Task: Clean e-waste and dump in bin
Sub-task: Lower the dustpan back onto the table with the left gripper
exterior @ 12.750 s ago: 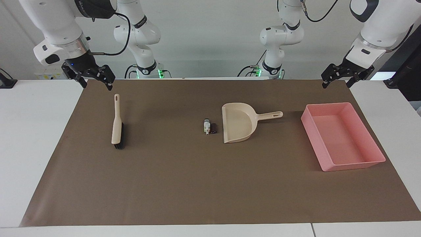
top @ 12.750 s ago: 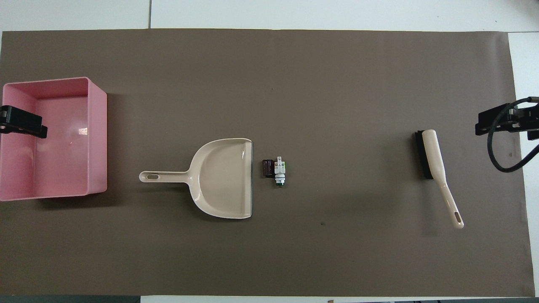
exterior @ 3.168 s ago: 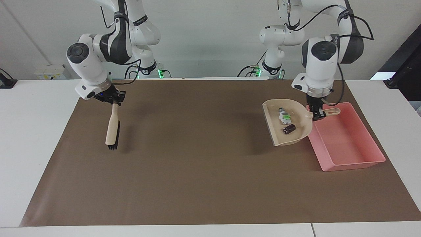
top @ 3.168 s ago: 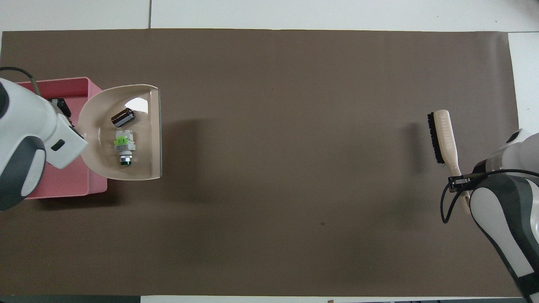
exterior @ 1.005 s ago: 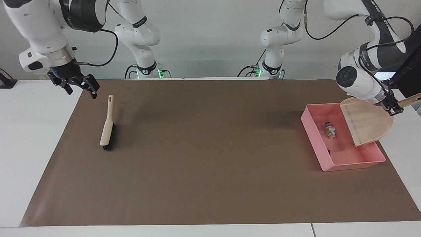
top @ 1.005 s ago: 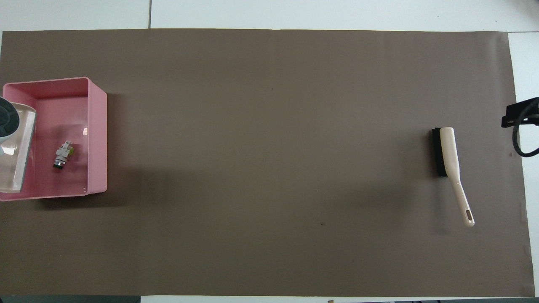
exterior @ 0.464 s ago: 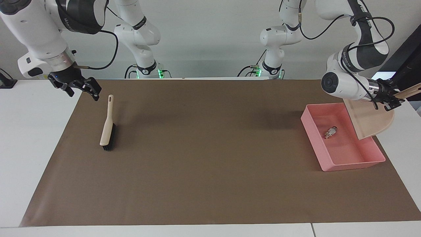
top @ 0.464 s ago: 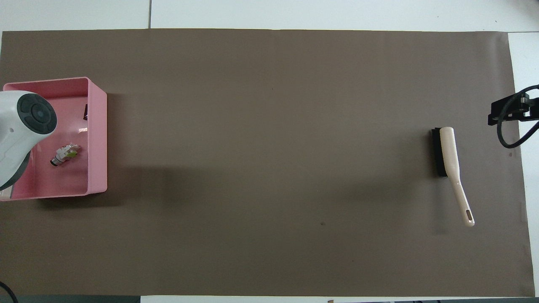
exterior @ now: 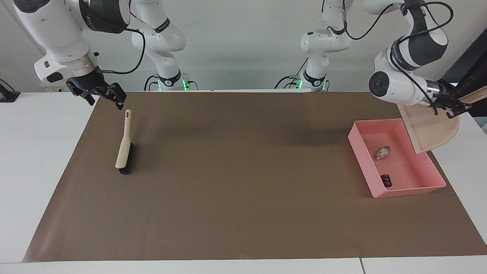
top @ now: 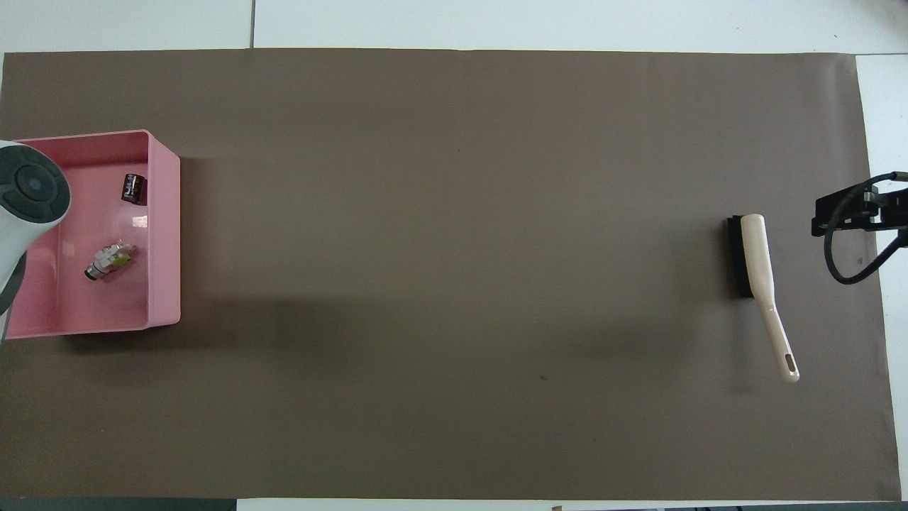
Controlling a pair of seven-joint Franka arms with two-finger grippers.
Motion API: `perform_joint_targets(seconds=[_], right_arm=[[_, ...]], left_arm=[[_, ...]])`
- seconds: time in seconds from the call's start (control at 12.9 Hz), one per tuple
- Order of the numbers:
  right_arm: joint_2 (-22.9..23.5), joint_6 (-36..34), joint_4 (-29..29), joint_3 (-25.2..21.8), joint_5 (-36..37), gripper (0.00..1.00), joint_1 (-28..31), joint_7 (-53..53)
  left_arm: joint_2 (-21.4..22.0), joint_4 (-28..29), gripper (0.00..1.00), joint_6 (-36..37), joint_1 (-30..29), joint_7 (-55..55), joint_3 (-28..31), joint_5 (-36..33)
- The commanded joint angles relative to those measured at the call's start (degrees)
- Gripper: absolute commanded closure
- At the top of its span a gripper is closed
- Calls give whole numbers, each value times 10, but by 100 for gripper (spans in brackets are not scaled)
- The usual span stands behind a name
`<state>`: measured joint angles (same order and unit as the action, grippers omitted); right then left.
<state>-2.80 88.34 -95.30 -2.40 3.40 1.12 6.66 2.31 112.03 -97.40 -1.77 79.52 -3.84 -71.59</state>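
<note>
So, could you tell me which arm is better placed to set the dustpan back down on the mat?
The left: its gripper already grips the dustpan, tilted over the bin. The right gripper hangs open above the brush.

Both e-waste bits (exterior: pixel 382 153) in bin (exterior: pixel 414 188); left tool (exterior: pixel 452 105) grips dustpan (exterior: pixel 430 131).

A brown mat (exterior: pixel 243 198) covers most of the white tabletop (exterior: pixel 34 160). A beige brush (exterior: pixel 124 146) with black bristles lies flat on the mat near the right arm's end, handle toward the robots' edge. A beige dustpan (exterior: pixel 430 127) hangs tilted in the air at the other end.
</note>
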Motion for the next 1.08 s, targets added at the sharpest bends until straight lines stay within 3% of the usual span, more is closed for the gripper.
perform_joint_targets(seconds=[0.0,0.31,0.62,0.85,1.0], right_arm=[[-13,26,-19,-7,-2,0,-4,3],[-4,11,0,0,-2,0,-7,1],[-4,16,0,2,-3,0,-7,2],[-4,16,0,3,-4,0,-6,1],[-4,16,-1,2,-5,0,-5,1]], left_arm=[[29,3,100,6,42,20,1,80],[34,6,100,12,118,7,0,288],[16,38,100,-7,208,-130,0,370],[-26,41,100,-62,257,-156,1,409],[-56,41,100,-77,280,-237,0,418]])
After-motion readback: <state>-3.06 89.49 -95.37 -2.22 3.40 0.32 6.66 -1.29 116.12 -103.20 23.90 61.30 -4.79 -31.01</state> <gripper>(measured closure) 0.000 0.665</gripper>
